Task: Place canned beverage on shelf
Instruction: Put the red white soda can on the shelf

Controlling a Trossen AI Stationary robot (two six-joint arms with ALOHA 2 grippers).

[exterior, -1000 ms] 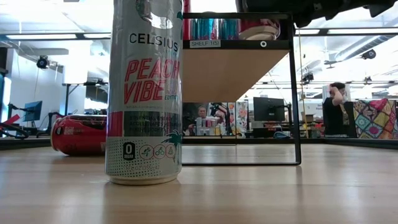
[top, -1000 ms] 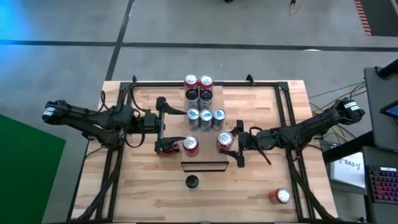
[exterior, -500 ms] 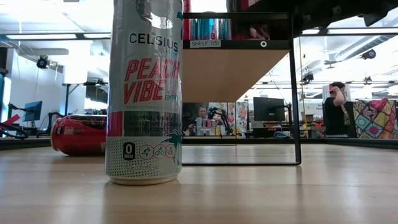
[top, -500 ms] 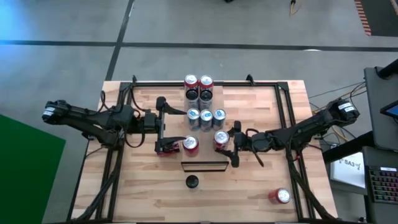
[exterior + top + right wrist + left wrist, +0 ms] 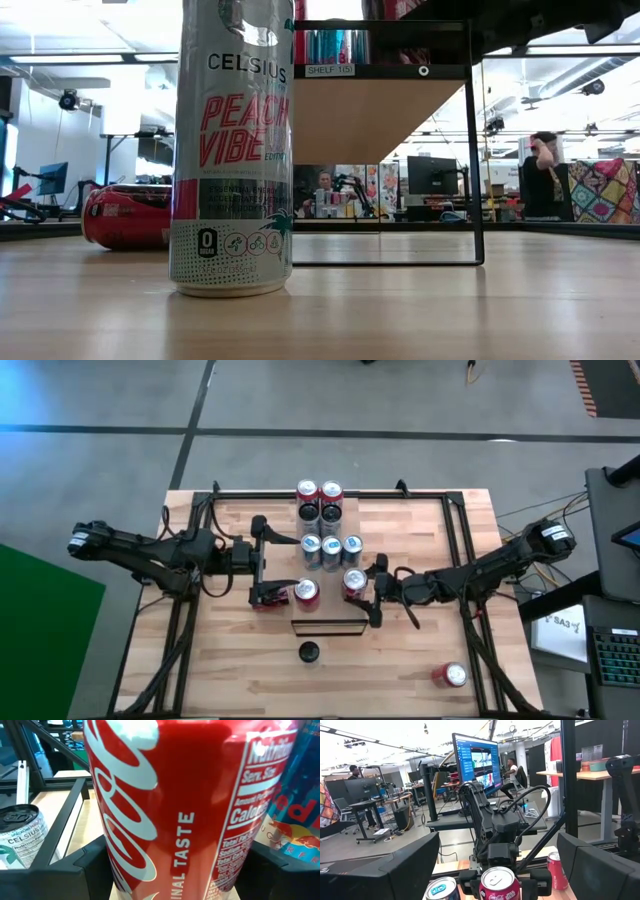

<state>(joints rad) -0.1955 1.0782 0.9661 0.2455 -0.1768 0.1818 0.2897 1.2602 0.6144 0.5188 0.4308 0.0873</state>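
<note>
The shelf [image 5: 325, 610] is a raised light-wood board with a dark near end [image 5: 380, 70]. Several red, dark and blue cans [image 5: 330, 545] stand on it. My right gripper [image 5: 358, 588] comes from the table's right and is shut on an upright red Coca-Cola can [image 5: 353, 582] over the shelf's right side. Another red can [image 5: 307, 592] stands on the shelf's left side. My left gripper [image 5: 280, 565] hangs wide open at the shelf's left edge, its fingers [image 5: 380, 875] clear of the cans. My right gripper pinches the red can's side wall [image 5: 120, 865] between its two fingers [image 5: 92, 865], one on each side. The fingers come level from the table's right. The can stands upright. Its bottom is out of the frame, so whether it rests on the shelf does not show.
A tall Celsius can [image 5: 233, 150] stands on the tabletop in front of the shelf's near end [image 5: 310, 652]. A red can [image 5: 125, 215] lies on its side on the table farther left. One more red can [image 5: 450, 676] stands near the near right corner.
My right gripper has carried the red can a short way toward the table's left and a little down over the shelf, tipping slightly forward, then come to rest. The can has stayed upright.
</note>
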